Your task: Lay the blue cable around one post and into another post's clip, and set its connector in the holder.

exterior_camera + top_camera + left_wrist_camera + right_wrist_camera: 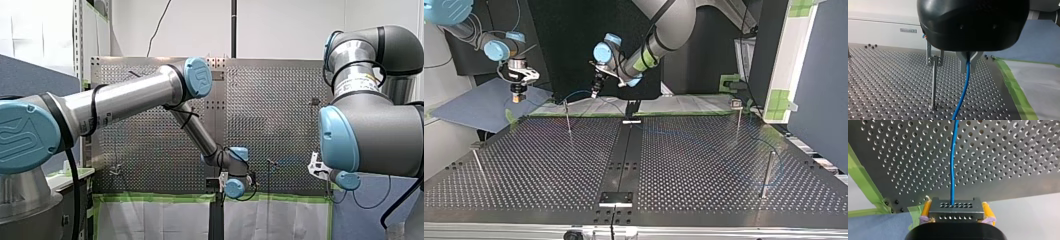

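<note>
In the left wrist view my left gripper (pixel 968 67) is shut on the blue cable (pixel 962 93), which hangs from its fingers down to the perforated table. A thin metal post (pixel 933 85) with a clip (pixel 934 60) on top stands just beside the fingers, apart from the cable. In the right wrist view my right gripper (pixel 956 216) with yellow pads (pixel 926 210) is shut on the grey connector (pixel 955 206). The cable (pixel 954 165) leaves the connector and runs ahead over the table. In the top view my right gripper (pixel 518 95) hangs off the table's far left corner and my left gripper (pixel 595 91) hovers near the far post (pixel 568 120).
Other posts stand at the top view's near left (pixel 478 165), far right (pixel 738 120) and near right (pixel 767 172). A faint blue line crosses the table toward the near right post. A dark centre strip carries a small plate (pixel 615 198). Green tape (pixel 1015 87) edges the table.
</note>
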{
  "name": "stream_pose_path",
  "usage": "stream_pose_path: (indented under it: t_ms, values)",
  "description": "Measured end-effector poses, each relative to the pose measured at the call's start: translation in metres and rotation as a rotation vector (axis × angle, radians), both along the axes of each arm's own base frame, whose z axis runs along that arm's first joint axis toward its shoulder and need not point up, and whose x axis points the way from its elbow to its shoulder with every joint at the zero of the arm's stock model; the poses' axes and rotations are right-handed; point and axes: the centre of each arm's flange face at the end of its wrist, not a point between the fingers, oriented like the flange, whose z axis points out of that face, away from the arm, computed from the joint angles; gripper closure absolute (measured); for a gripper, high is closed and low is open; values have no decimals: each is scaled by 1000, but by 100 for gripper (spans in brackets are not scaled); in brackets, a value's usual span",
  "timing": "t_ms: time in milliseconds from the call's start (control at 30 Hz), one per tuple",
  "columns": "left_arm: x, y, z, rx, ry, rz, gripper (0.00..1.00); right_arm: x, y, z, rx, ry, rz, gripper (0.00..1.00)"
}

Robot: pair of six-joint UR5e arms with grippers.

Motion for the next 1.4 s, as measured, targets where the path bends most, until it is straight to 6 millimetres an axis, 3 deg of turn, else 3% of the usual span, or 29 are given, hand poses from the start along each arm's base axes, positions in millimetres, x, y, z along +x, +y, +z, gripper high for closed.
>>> stream_pose_path:
  t_ms: [1400]
  values:
    - [47, 27, 6, -69, 7, 47, 100, 2, 1, -1, 3, 1, -22, 100]
